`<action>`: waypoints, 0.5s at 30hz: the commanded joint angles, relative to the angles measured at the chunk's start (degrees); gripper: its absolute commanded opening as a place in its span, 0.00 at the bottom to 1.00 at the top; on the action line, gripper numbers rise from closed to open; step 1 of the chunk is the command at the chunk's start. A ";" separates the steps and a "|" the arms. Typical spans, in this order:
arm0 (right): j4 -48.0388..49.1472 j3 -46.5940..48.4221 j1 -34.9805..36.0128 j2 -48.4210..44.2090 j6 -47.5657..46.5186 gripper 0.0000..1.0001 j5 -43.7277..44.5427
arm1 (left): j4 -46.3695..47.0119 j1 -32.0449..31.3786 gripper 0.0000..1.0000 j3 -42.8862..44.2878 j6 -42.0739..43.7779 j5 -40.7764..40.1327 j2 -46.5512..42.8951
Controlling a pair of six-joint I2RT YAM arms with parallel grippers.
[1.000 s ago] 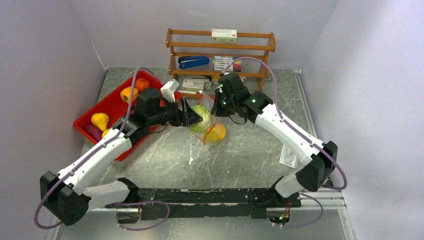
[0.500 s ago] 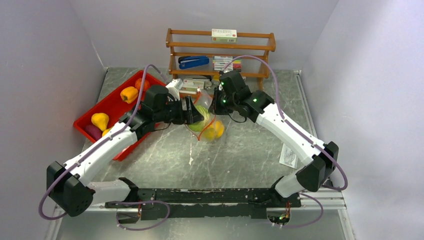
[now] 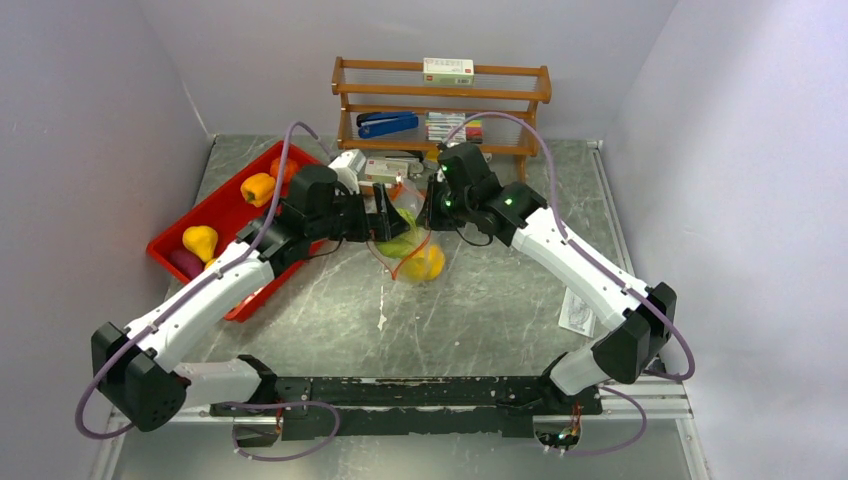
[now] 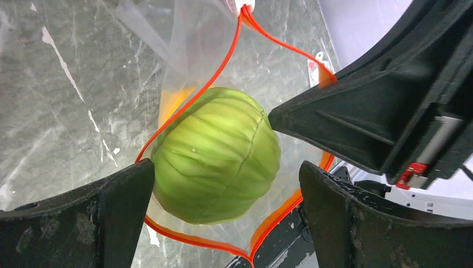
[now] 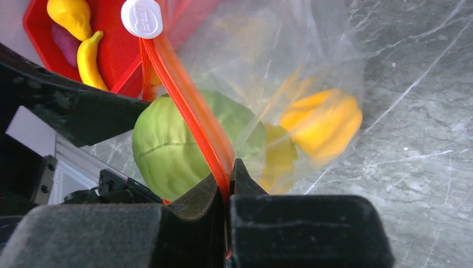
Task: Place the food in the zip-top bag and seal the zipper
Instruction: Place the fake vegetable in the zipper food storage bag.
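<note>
Now L gripper jaws stand apart either side of the green fruit, which sits in the zip-top bag mouth. R gripper is clamped on the zipper; remaining food lies left of bag, nearer L arm.

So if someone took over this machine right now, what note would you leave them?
Right gripper: shut on the zipper, holding the bag open.
Left gripper: open, astride the green fruit, which sits in the bag's mouth.
Done: yellow pepper is in the bag.
Left: get the green fruit fully in, move the pear, banana and the rest over from the tray, then seal the zipper.
</note>
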 commanded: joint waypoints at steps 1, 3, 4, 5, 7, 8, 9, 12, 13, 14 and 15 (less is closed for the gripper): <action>1.90 -0.87 0.33 -1.42 0.58 0.00 -0.91 | 2.55 -0.82 0.99 3.23 -0.23 -1.15 -3.03; 1.85 -1.00 0.29 -1.23 0.76 0.00 -0.87 | 2.28 -0.82 0.99 4.00 -0.34 -1.32 -3.82; 1.90 -1.08 0.31 -1.26 0.84 0.00 -0.96 | 2.03 -0.89 0.99 4.36 -0.32 -1.53 -4.14; 2.00 -1.22 0.30 -1.31 0.93 0.00 -1.03 | 1.87 -0.90 0.99 4.62 -0.23 -1.85 -4.47; 2.16 -1.27 0.34 -1.38 1.06 0.00 -1.00 | 1.99 -0.91 0.99 4.72 0.02 -2.36 -4.98; 2.14 -1.32 0.29 -1.45 1.13 0.00 -1.04 | 2.15 -0.91 0.99 4.66 0.31 -2.60 -5.28; 2.09 -1.19 0.31 -1.36 1.15 0.00 -1.02 | 2.29 -0.91 0.99 4.70 0.64 -2.93 -5.48; 1.98 -1.10 0.35 -1.53 1.33 0.00 -0.90 | 1.11 -0.89 0.99 5.33 2.08 -4.39 -5.93; 1.89 -1.16 0.32 -1.62 1.33 0.00 -0.83 | 0.39 -0.90 0.99 5.74 2.67 -5.09 -6.09; 1.83 -1.06 0.34 -1.71 1.33 0.00 -0.77 | -0.28 -0.91 0.98 6.11 3.32 -5.86 -6.35; 1.84 -1.02 0.30 -1.74 1.37 0.00 -0.78 | -0.97 -0.91 0.96 6.33 3.98 -6.49 -6.61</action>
